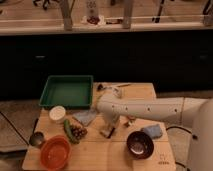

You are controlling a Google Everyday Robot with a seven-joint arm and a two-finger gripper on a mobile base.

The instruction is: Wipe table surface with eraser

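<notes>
Gripper: my gripper is down at the table near its middle, pointing at the wood; whether it holds anything I cannot tell
Eraser: a pale block sits right at my gripper tip on the wood; I take that for the eraser, though I can't be sure
Risk, left: the blue-grey cloth and the bunch of grapes lie just beside my gripper; a stroke that way would drag or scatter them
Risk, right: the dark bowl and the blue sponge are near; a wide sweep could knock them off the edge
Risk, contact: if I tilt or press unevenly, the block could slip out from under me
Further out: orange bowl, white cup, green tray, well apart
Writing: no label or brand I can read anywhere
</notes>
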